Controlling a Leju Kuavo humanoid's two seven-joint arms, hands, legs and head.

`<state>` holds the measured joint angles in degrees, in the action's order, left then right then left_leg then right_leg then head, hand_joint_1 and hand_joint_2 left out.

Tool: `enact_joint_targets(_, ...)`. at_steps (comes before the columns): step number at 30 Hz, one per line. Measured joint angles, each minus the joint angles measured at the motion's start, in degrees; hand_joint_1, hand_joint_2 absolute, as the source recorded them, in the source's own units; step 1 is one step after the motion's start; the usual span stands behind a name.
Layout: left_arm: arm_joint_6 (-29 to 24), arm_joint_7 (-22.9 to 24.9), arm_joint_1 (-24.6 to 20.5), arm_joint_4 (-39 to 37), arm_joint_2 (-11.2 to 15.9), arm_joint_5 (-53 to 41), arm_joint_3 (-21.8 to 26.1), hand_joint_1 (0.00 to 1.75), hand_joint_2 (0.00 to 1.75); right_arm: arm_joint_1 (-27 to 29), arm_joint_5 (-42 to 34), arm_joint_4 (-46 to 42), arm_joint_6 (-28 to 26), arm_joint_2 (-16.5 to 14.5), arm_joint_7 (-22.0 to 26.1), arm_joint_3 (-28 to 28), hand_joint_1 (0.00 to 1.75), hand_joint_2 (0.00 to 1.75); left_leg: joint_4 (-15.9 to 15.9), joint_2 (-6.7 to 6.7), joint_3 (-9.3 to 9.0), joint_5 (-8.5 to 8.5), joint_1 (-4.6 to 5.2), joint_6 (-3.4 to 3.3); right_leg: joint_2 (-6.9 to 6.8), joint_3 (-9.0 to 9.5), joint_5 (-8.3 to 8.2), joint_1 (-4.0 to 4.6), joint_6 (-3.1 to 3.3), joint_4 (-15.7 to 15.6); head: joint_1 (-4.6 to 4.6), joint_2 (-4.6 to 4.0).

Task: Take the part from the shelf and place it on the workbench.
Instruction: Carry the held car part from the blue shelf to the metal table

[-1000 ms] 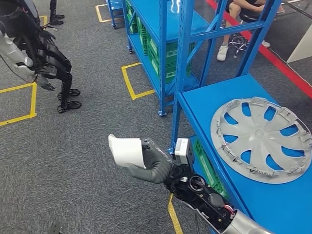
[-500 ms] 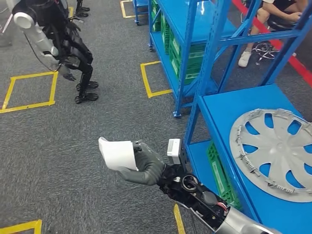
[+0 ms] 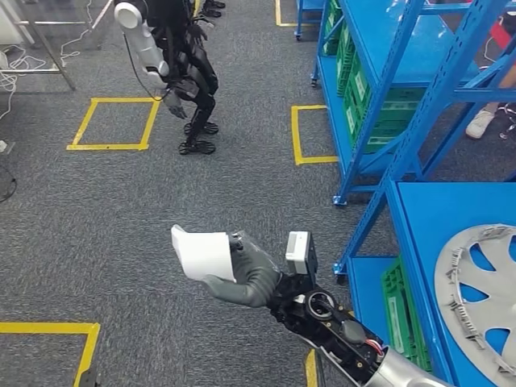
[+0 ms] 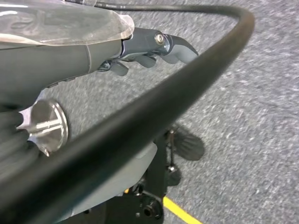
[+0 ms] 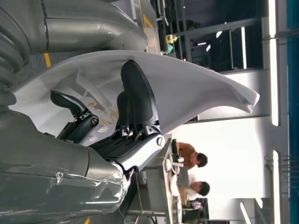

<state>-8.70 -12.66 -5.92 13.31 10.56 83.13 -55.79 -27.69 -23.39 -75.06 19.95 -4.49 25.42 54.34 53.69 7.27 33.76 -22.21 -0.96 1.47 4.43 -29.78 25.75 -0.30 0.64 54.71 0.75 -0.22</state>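
One white part (image 3: 204, 253) sits clamped in the right hand (image 3: 247, 270), out over the carpet, well left of the blue shelf (image 3: 389, 173) w/ the hubcap (image 3: 480, 294). Left hand (image 4: 155, 46) hangs w/ fingers loosely curled, nothing in it. Best to keep the wrist level and the grip firm en route to the bench, no swinging near the shelf posts.

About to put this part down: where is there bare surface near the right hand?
The blue shelf top is bare between its near edge and the hubcap. Lower shelf is crowded with green crates. The right hand holds the white part over open carpet.
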Motion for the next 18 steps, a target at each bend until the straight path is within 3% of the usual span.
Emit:
enact_joint_targets(1, 0.02, 0.01, 0.18, 0.00, 0.03, -0.01, -0.01, 0.00, 1.75, -0.02, 0.00, 0.00, -0.02, -0.04, 0.01, 0.00, 1.75, 1.75, 0.34, -0.50, 0.22, -0.18, -0.02, 0.31, -0.65, 0.20, -0.19, -0.07, 0.23, -0.33, -0.04, 0.00)
enact_joint_targets(3, 0.03, 0.02, 0.14, 0.00, 0.08, -0.01, -0.01, 0.00, 1.75, -0.10, -0.03, 0.00, -0.02, -0.13, 0.07, -0.01, 1.75, 1.75, 3.96, -3.21, 2.07, -2.23, 0.11, 0.80, -2.23, 0.67, -0.50, -0.31, 0.69, -1.02, -0.62, 0.00)
enact_joint_targets(5, 0.05, 0.02, -0.17, 0.00, 0.07, -0.04, -0.01, 0.00, 1.75, -0.06, -0.06, 0.07, -0.02, -0.14, 0.09, -0.01, 1.75, 1.75, 11.75, -5.83, 6.21, -5.77, 0.04, 1.34, -3.94, 0.71, -0.45, -0.16, 0.94, -1.14, -1.31, 0.00)
enact_joint_targets(7, 0.09, 0.06, -0.18, 0.00, 0.07, -0.12, -0.01, 0.00, 1.75, 0.05, -0.06, 0.14, -0.09, -0.14, 0.04, 0.01, 1.75, 1.75, 17.26, -6.57, 9.29, -7.22, -0.29, 1.84, -5.55, 0.66, -0.30, -0.10, 0.97, -1.13, -1.73, 0.00)
enact_joint_targets(8, 0.13, 0.09, -0.10, 0.00, 0.08, -0.17, -0.01, 0.00, 1.75, 0.08, -0.04, 0.16, -0.16, -0.14, 0.04, 0.01, 1.75, 1.75, 16.91, -6.79, 9.18, -6.44, -0.46, 2.02, -6.25, 0.68, -0.22, -0.12, 0.89, -1.12, -1.95, 0.00)
enact_joint_targets(10, 0.18, 0.15, -0.03, 0.00, 0.17, -0.31, -0.01, 0.00, 1.75, 0.08, 0.07, 0.15, -0.32, -0.14, 0.03, 0.00, 1.75, 1.75, 9.68, -8.11, 5.29, -2.78, -0.72, 2.23, -7.50, 0.88, 0.06, -0.16, 0.53, -1.08, -2.44, 0.00)
enact_joint_targets(12, 0.25, 0.19, -0.18, 0.00, 0.24, -0.55, -0.01, 0.00, 1.75, 0.08, 0.28, 0.12, -0.55, -0.14, -0.02, -0.03, 1.75, 1.75, 2.14, -10.08, 1.15, -0.20, -0.53, 1.86, -8.51, 1.11, 0.61, 0.10, -0.13, -0.94, -2.83, 0.00)
enact_joint_targets(13, 0.27, 0.22, -0.22, 0.00, 0.25, -0.66, -0.01, 0.00, 1.75, 0.08, 0.37, 0.10, -0.69, -0.14, -0.05, -0.04, 1.75, 1.75, 0.43, -10.54, 0.20, 0.13, -0.35, 1.46, -8.93, 1.29, 0.89, 0.23, -0.50, -0.89, -2.76, 0.00)
enact_joint_targets(16, 0.30, 0.32, -0.03, 0.00, 0.29, -0.88, -0.01, 0.00, 1.75, 0.10, 0.46, 0.08, -0.98, -0.14, -0.07, -0.05, 1.75, 1.75, 0.15, -9.22, 0.01, -0.16, 0.02, 0.04, -9.52, 1.84, 1.70, 0.07, -1.55, -0.66, -2.13, 0.00)
enact_joint_targets(18, 0.29, 0.34, -0.02, 0.00, 0.32, -0.93, -0.01, 0.00, 1.75, 0.15, 0.46, 0.02, -1.10, -0.14, -0.05, -0.06, 1.75, 1.75, 0.02, -8.31, -0.30, -0.20, -0.06, -0.82, -7.55, 0.57, 3.96, -0.21, -2.02, 2.66, -1.71, 0.00)
